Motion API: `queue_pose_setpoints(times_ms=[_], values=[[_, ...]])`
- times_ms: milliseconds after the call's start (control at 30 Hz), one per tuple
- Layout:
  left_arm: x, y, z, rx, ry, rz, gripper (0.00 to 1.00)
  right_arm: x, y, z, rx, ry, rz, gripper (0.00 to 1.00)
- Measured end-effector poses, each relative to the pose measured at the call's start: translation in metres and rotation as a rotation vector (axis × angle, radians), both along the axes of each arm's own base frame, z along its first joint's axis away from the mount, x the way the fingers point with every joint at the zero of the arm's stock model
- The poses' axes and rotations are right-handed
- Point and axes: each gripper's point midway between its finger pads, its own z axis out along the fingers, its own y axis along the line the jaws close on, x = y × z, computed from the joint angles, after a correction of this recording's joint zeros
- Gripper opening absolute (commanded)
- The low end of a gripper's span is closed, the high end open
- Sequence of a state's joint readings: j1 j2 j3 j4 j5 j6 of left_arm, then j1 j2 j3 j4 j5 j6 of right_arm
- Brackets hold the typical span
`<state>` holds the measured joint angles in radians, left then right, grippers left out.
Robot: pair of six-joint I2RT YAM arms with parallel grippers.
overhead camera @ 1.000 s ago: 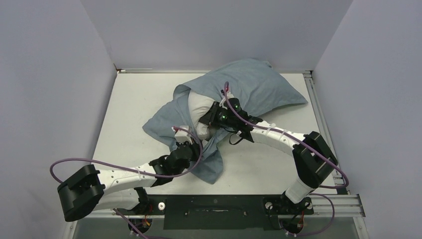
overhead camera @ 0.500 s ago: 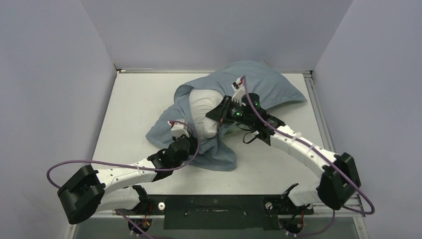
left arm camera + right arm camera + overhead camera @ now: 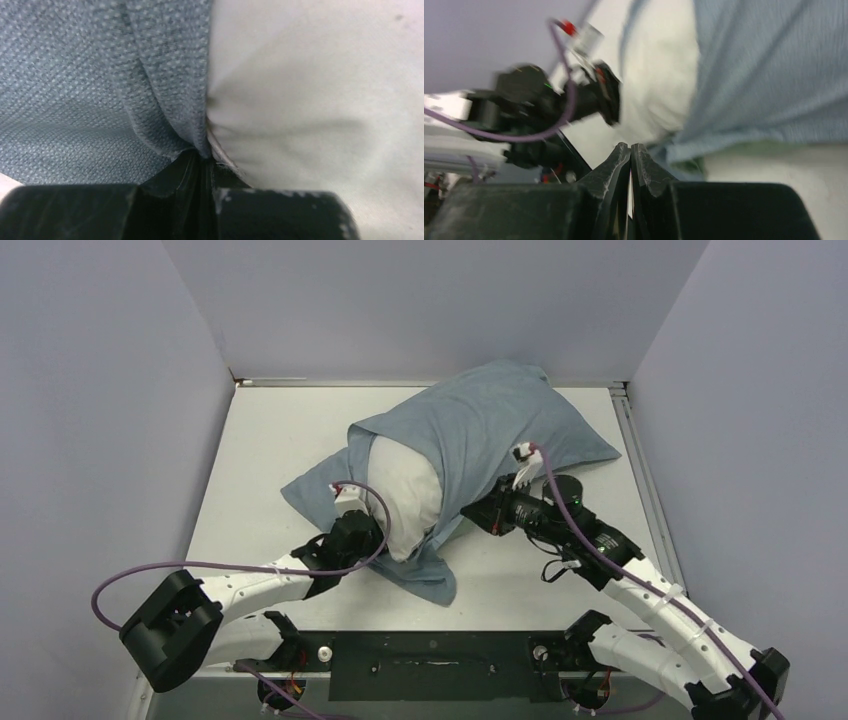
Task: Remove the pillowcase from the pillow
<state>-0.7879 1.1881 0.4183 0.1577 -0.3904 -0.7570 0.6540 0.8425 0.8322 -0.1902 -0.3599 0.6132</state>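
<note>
The grey-blue pillowcase (image 3: 500, 425) lies diagonally across the table, still over most of the pillow. The white pillow (image 3: 408, 495) bulges out of its open lower-left end. My left gripper (image 3: 358, 527) sits at that end, shut on a fold of the pillowcase (image 3: 100, 90). The pillow (image 3: 325, 90) puckers toward the same pinch, right against my left gripper (image 3: 205, 159). My right gripper (image 3: 478, 517) hangs high beside the pillow's right flank, shut and holding nothing. In its wrist view my right gripper (image 3: 630, 148) points past the pillowcase (image 3: 774, 75) toward the left arm (image 3: 549, 105).
The white table (image 3: 280, 440) is walled in on three sides. A metal rail (image 3: 640, 460) runs along its right edge. A black mounting bar (image 3: 440, 655) crosses the near edge between the arm bases. Purple cables loop off both arms.
My right gripper has left the pillow's exposed end, closed fully and swung back to the right and nearer. The pillowcase has settled and more white pillow shows. My left gripper crept slightly forward, still clamped.
</note>
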Motion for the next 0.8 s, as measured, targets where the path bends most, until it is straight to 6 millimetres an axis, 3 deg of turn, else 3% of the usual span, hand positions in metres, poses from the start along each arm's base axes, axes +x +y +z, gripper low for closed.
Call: queue_pose_setpoints(times_ms=[67, 133, 200, 300, 400, 600, 733, 800], values=[[-0.003, 0.0, -0.004, -0.002, 0.01, -0.008, 0.23, -0.006, -0.006, -0.048, -0.093, 0.096, 0.001, 0.12], [-0.006, 0.0, -0.006, -0.004, 0.021, -0.018, 0.35, -0.016, -0.014, -0.091, -0.191, 0.192, 0.002, 0.18], [-0.011, 0.003, -0.005, -0.009, 0.028, -0.023, 0.48, -0.023, -0.022, -0.109, -0.256, 0.229, 0.001, 0.25], [-0.015, 0.008, 0.009, -0.021, 0.008, -0.028, 0.61, -0.027, -0.02, -0.104, -0.285, 0.19, 0.025, 0.41], [-0.017, 0.014, 0.03, -0.028, -0.023, -0.026, 0.67, -0.024, -0.006, -0.085, -0.312, 0.11, 0.057, 0.6], [0.0, 0.028, 0.087, -0.04, -0.109, 0.026, 0.72, -0.013, 0.05, -0.058, -0.425, -0.058, 0.142, 0.88], [0.023, 0.048, 0.111, -0.042, -0.152, 0.107, 0.74, 0.004, 0.084, -0.053, -0.523, -0.159, 0.15, 1.0], [0.032, 0.058, 0.11, -0.041, -0.146, 0.146, 0.74, 0.017, 0.098, -0.051, -0.563, -0.208, 0.14, 0.91]])
